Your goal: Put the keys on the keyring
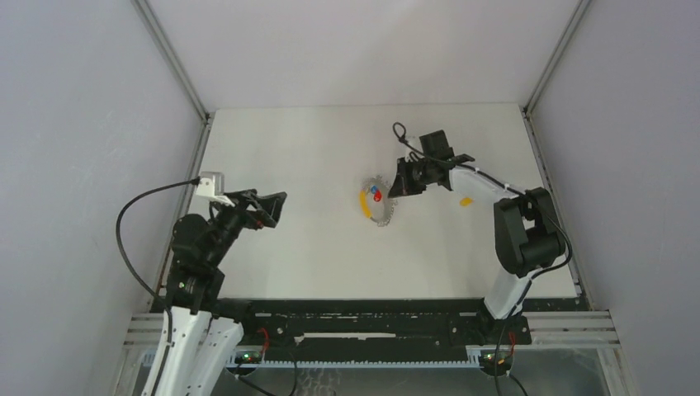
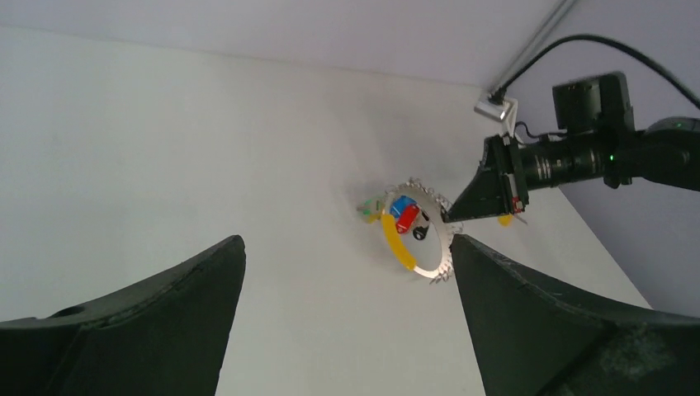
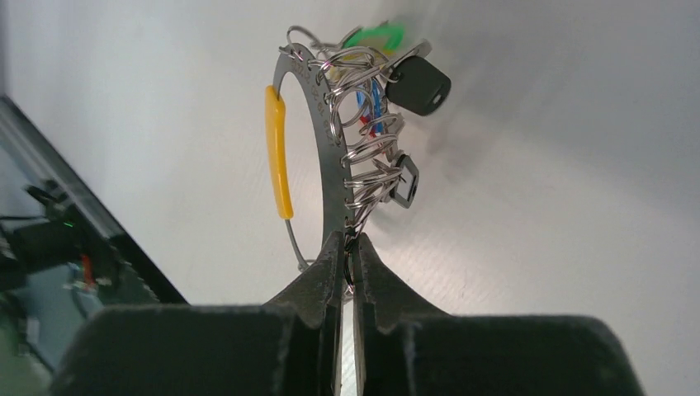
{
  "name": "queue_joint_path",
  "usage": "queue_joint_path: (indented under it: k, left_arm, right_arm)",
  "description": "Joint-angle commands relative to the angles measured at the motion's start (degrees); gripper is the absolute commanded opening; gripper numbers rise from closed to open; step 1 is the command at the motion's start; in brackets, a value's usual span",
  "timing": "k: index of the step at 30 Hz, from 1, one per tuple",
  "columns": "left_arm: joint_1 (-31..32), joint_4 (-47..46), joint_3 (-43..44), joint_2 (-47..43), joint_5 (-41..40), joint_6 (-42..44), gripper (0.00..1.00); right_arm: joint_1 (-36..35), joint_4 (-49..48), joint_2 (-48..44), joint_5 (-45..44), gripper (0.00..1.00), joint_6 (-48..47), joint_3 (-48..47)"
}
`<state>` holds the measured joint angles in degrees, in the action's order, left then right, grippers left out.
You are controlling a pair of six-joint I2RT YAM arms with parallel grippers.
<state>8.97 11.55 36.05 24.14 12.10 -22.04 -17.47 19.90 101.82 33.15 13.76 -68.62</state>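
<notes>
When reading from the left, meet first the left gripper [image 1: 279, 205]: spread wide, holding nothing, poised above the table [image 1: 289, 256] and well apart from the work.

Further right, near the table's middle, find the keyring [image 1: 378, 202], a flat metal hoop with a yellow sleeve [image 3: 279, 153] along one arc and small wire split rings [image 3: 367, 157] threaded along the other, carrying green, blue, red and black capped keys [image 2: 402, 210]. Stands tilted up on edge; cannot tell whether touching the table. Pinched at its right rim by the right gripper [image 3: 347, 245], clamped narrow on the thin band just beside the lowest split rings.

Right again, near that arm but apart from its fingers, spot one loose yellow-orange key [image 1: 466, 200] lying flat on the table; no loose blue key made out.

Expect a stiff, light hoop, slick on bare metal and apt to swivel in an edge pinch, with swinging from the dangling keys. Better taken on the flat band or the sleeve, never on the springy wire rings. Treat the loose key as tiny, thin and hard to lift off a flat surface; best nipped by its capped head.
</notes>
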Motion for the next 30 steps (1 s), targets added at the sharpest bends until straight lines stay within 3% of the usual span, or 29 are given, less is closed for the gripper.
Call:
queue_joint_path:
  k: [1, 8, 14, 19, 30]
  left_arm:
    - [0.5, -0.9, -1.5, 6.4, 7.7, -5.2, 0.98]
    - [8.0, -10.2, -7.2, 14.0, 5.6, -10.5, 0.96]
    - [15.4, -23.3, -11.5, 23.9, 3.4, -15.6, 0.93]
    - [18.2, -30.2, -11.5, 32.4, 0.4, -19.6, 0.86]
    - [24.4, -35.4, -6.3, 44.9, -2.2, -22.1, 0.68]
  right_arm:
    - [-5.3, 5.5, -5.9, -8.7, 0.0, -8.0, -0.2]
    - [-14.6, 10.3, -11.4, -22.2, 0.0, -15.3, -0.3]
    - [-19.5, 11.7, -16.0, -25.1, 0.0, -16.6, -0.3]
    - [-23.2, 11.7, -18.9, -27.7, 0.0, -16.2, -0.3]
    - [-28.7, 9.6, -20.4, -34.3, 0.0, -13.0, 0.4]
